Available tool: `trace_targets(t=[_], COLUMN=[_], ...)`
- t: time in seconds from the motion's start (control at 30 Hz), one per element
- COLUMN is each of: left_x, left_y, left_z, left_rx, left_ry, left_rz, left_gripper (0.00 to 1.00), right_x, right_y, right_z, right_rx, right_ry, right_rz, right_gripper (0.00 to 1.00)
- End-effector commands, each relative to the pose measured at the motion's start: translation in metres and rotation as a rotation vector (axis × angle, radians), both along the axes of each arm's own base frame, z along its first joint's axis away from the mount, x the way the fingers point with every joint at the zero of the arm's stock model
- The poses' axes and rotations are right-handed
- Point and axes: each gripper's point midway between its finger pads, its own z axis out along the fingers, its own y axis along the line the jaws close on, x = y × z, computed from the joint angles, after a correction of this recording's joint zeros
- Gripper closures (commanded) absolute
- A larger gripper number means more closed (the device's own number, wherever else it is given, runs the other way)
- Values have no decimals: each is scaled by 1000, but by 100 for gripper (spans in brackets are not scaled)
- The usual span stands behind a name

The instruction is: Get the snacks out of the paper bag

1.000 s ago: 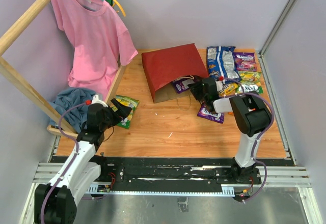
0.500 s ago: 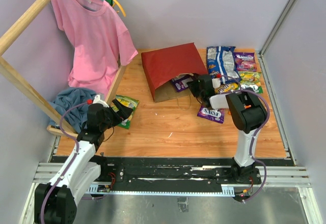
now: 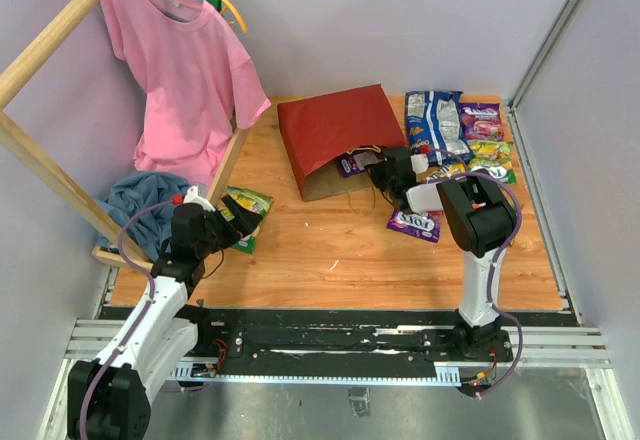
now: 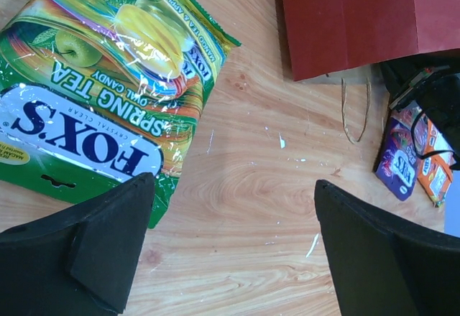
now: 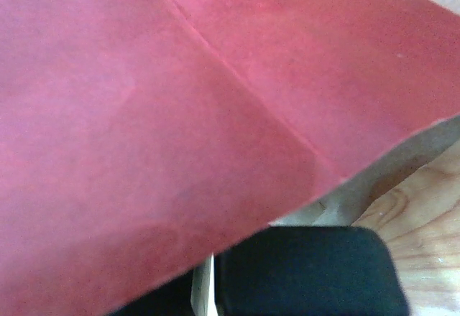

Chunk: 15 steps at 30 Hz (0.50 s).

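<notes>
The red paper bag [image 3: 338,135] lies flat on the table, mouth toward me, its thin handles [image 4: 356,108] loose on the wood. A purple packet [image 3: 353,165] sticks out of the mouth. My right gripper [image 3: 383,170] is at the mouth. In its wrist view the red paper [image 5: 180,100] fills the frame over one black finger [image 5: 309,273], and the jaws are hidden. Another purple packet [image 3: 415,224] lies on the table just in front. My left gripper [image 4: 230,258] is open and empty beside a green candy bag [image 4: 108,79], also seen from above [image 3: 247,210].
More snacks lie at the back right: a blue-white cookie bag [image 3: 435,120], a purple bag [image 3: 482,120] and yellow-green packs [image 3: 490,152]. A pink shirt [image 3: 185,70] hangs on a wooden rack at the left, over a blue cloth heap [image 3: 140,200].
My right gripper has moved a little at the bag's mouth. The left arm has not moved.
</notes>
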Motion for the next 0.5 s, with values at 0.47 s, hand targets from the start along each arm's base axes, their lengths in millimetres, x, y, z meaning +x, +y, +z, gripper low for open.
trace_targets(t=[0.47], left_x=[9], left_y=[2], left_z=[24], left_rx=[6], left_ry=[-61], left_rz=[1], left_gripper=[3], right_x=[-67], right_y=[12], right_z=[94], right_rx=[14], right_ry=[-83], right_rz=[186], right_gripper=[99])
